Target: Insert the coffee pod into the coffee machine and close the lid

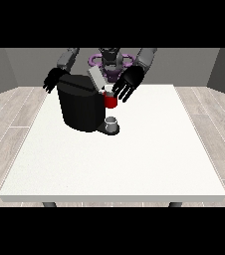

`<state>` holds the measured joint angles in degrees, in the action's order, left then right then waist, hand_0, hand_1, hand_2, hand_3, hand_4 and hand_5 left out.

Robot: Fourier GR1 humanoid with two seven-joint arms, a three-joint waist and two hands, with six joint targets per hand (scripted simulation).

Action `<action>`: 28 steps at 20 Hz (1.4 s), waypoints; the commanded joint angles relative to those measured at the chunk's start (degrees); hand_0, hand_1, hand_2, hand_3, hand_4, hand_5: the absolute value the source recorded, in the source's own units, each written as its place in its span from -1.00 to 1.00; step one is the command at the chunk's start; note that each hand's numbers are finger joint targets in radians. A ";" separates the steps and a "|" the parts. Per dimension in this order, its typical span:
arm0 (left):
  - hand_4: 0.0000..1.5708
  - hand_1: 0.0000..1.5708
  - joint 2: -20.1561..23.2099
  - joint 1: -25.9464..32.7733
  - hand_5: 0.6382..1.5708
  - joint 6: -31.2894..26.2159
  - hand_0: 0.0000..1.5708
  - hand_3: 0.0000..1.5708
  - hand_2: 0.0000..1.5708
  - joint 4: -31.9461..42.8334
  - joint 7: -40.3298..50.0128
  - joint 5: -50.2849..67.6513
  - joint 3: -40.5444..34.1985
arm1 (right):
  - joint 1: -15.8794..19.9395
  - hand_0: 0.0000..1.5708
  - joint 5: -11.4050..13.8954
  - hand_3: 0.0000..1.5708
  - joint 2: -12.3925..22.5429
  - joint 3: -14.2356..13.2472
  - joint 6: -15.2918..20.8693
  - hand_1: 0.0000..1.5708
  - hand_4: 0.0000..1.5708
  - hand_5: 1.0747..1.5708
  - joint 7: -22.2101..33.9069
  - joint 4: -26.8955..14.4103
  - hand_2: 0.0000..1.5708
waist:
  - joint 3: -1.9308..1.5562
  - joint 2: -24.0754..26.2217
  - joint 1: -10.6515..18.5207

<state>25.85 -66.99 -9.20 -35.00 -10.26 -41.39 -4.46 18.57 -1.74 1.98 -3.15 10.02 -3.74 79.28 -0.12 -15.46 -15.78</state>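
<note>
A black coffee machine [79,107] stands on the white table [134,154] at the back left. Its grey lid [95,78] is raised and tilted. A red pod holder [110,101] with a white pod top [108,89] shows at the machine's right side. The hand at the view's right [128,82] hovers just above and to the right of the pod holder, fingers spread and straight. The hand at the view's left [52,79] hangs behind the machine's left corner with relaxed fingers, holding nothing. A small grey cup [112,123] sits on the machine's base.
The table's front edge [114,197] runs near the view's bottom. A wooden floor and grey walls surround the table.
</note>
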 commanded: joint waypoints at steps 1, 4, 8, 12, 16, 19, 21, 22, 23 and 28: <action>-1.00 -1.00 0.10 1.40 1.00 -2.23 -1.00 -1.00 -1.00 0.90 0.24 -1.63 1.61 | -3.09 -1.00 0.86 -1.00 -0.88 1.30 0.15 -1.00 -0.47 1.00 -0.57 -0.44 -1.00 | 0.11 2.01 0.06; -1.00 -1.00 1.90 0.80 1.00 -2.49 -1.00 -1.00 -1.00 0.85 -1.26 -2.57 1.88 | 0.12 -1.00 -0.13 -1.00 0.05 -0.52 1.05 -1.00 -0.52 1.00 1.08 -0.20 -1.00 | 0.11 0.00 0.57; -1.00 -1.00 1.16 1.37 1.00 -1.16 -1.00 -1.00 -1.00 0.89 -1.89 -2.06 0.74 | -2.95 -1.00 2.65 -1.00 -1.70 2.51 2.56 -1.00 -0.57 1.00 0.08 1.03 -1.00 | 0.12 1.29 -0.07; -1.00 -1.00 -0.97 0.24 1.00 -4.58 -1.00 -1.00 -1.00 -0.63 0.97 -1.67 1.24 | -0.81 -1.00 1.63 -1.00 -1.62 -0.14 4.03 -1.00 -0.52 1.00 0.62 -2.75 -1.00 | 0.11 4.26 3.49; -1.00 -1.00 -2.20 2.79 1.00 -3.50 -1.00 -1.00 -1.00 -2.11 -0.29 -1.83 1.40 | -2.69 -1.00 -0.68 -1.00 -0.57 -1.96 1.61 -1.00 -0.54 1.00 -2.28 -4.21 -1.00 | 0.10 4.83 4.14; -1.00 -1.00 -5.58 4.22 1.00 -4.16 -1.00 -1.00 -1.00 -3.45 2.41 -0.42 0.91 | -3.24 -1.00 -2.90 -1.00 3.00 -4.69 -1.94 -1.00 -0.46 1.00 -2.80 -6.57 -1.00 | 0.10 8.22 5.90; -1.00 -1.00 -6.58 7.26 1.00 -3.05 -1.00 -1.00 -1.00 -3.49 1.65 1.13 -0.41 | -6.31 -1.00 -2.30 -1.00 -1.19 -3.20 1.11 -1.00 -0.48 1.00 -4.10 -5.66 -1.00 | 0.11 10.64 7.04; -1.00 -1.00 -6.16 6.95 1.00 -4.27 -1.00 -1.00 -1.00 -3.63 1.65 1.76 -0.96 | -6.22 -1.00 -2.17 -1.00 0.81 -3.17 -0.63 -1.00 -0.51 1.00 -3.29 -5.83 -1.00 | 0.11 10.53 6.66; -1.00 -1.00 -7.87 8.12 1.00 -3.96 -1.00 -1.00 -1.00 -3.47 1.02 6.06 -4.58 | -5.88 -1.00 -2.86 -1.00 1.91 -5.25 0.07 -1.00 -0.45 1.00 -2.96 -6.16 -1.00 | 0.13 11.90 8.93; -0.67 -1.00 -15.63 15.90 1.00 -1.90 -1.00 -1.00 -1.00 -3.19 -2.36 17.12 -13.18 | -12.18 -1.00 -2.81 -1.00 0.07 -4.30 0.24 -1.00 -0.53 1.00 -3.48 -5.55 -1.00 | 0.22 17.38 10.67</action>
<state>15.46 -55.85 -11.84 -38.20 -10.55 -31.46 -12.26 10.16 -4.30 3.08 -7.42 10.14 -6.10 74.02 0.06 -1.27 -6.77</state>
